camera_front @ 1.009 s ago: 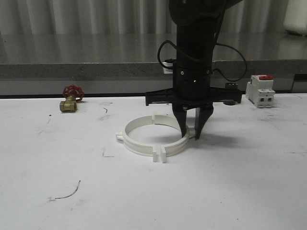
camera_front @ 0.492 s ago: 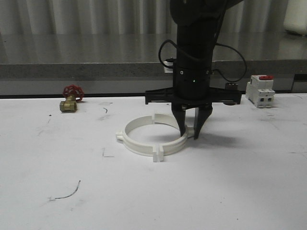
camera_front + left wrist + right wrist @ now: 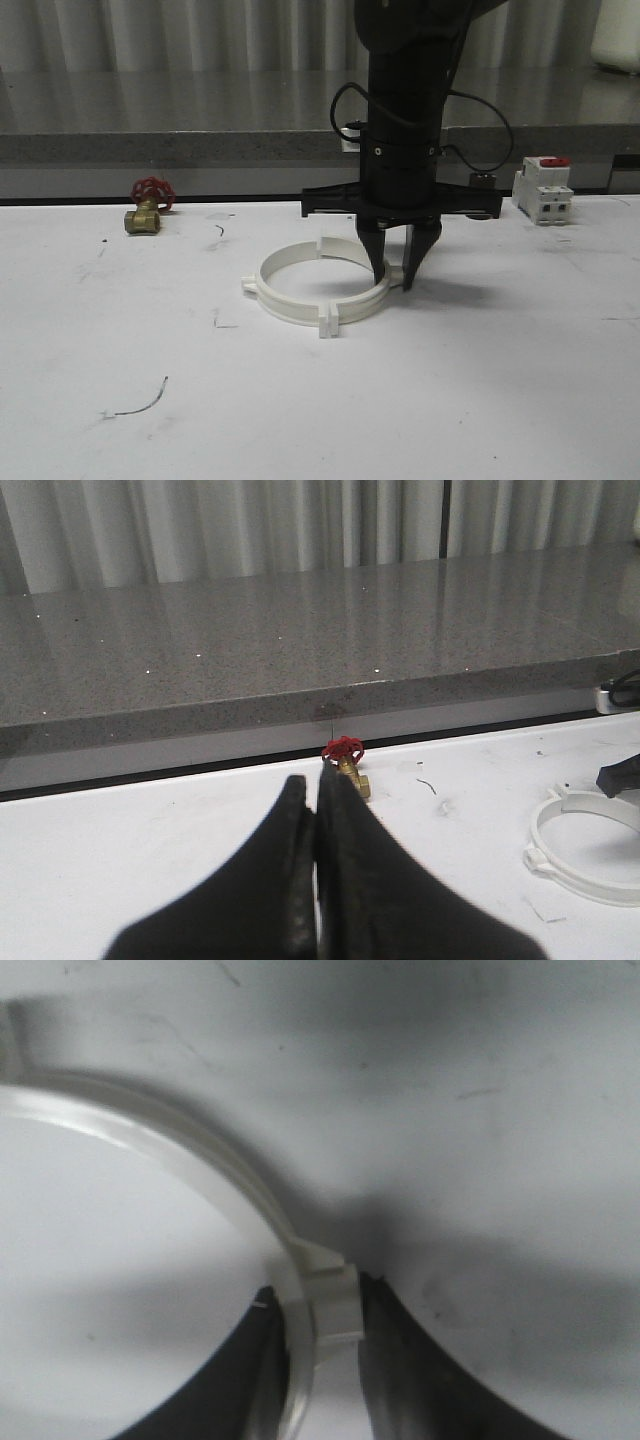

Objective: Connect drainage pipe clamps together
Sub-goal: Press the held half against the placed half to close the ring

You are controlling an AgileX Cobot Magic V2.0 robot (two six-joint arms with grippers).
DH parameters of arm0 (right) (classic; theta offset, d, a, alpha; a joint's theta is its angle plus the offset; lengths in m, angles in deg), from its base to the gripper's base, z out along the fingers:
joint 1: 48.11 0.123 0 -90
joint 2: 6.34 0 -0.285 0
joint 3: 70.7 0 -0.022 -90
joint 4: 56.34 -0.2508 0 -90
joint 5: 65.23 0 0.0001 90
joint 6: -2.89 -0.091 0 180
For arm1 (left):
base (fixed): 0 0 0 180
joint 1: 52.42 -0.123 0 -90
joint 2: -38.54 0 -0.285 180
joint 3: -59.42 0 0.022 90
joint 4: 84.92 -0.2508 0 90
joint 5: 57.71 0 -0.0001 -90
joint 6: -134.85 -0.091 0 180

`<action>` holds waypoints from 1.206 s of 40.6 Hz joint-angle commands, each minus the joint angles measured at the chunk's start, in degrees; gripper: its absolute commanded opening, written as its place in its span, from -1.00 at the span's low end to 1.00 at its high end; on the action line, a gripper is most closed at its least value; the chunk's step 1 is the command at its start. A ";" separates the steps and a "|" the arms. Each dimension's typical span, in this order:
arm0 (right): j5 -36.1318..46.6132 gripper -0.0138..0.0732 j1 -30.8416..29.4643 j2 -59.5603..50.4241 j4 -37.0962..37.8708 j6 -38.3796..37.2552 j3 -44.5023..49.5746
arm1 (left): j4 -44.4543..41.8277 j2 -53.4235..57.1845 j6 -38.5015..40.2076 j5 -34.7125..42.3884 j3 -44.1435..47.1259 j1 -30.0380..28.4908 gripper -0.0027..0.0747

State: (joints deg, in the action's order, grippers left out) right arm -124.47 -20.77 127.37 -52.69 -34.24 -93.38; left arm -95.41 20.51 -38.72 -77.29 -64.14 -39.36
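Note:
Two white drainage pipe clamps lie on the white table as a wide ring, the left half (image 3: 268,290) and the right half (image 3: 366,300). Their end tabs stand close together at the front (image 3: 329,326) and the back (image 3: 322,244). My right gripper (image 3: 394,281) points straight down over the ring's right side. In the right wrist view this gripper (image 3: 320,1296) is shut on the band (image 3: 180,1155) and its side nub (image 3: 337,1305), one finger inside the ring and one outside. The left gripper (image 3: 312,782) is shut and holds nothing. Part of the ring (image 3: 560,865) lies off to its side.
A brass valve with a red handwheel (image 3: 148,205) sits at the back left of the table. At the back right stands a white breaker with a red top (image 3: 543,190). A grey stone ledge (image 3: 200,140) runs along the far edge.
The ring has stayed in about the same place with the right gripper on it. The front tabs now sit slightly closer together than before.

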 commanded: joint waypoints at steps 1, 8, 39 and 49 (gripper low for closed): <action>0.44 -0.39 -0.20 -3.18 0.08 -1.11 -1.63 | -0.17 -0.51 0.00 4.47 -1.55 -0.12 -0.98; 0.39 -0.27 -0.20 -3.18 0.08 -1.31 -1.63 | -0.17 -0.51 0.00 4.47 -1.55 -0.12 -0.98; 0.19 -0.26 -0.20 -3.18 0.08 -0.98 -1.63 | -0.17 -0.51 0.00 4.47 -1.55 -0.12 -0.98; -0.23 -0.26 -0.20 -3.18 0.08 -0.34 -1.63 | -0.17 -0.51 0.00 4.47 -1.55 -0.12 -0.98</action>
State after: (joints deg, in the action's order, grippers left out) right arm -124.57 -20.77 127.46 -52.69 -35.46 -93.41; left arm -95.41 20.51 -38.76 -77.29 -64.14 -39.36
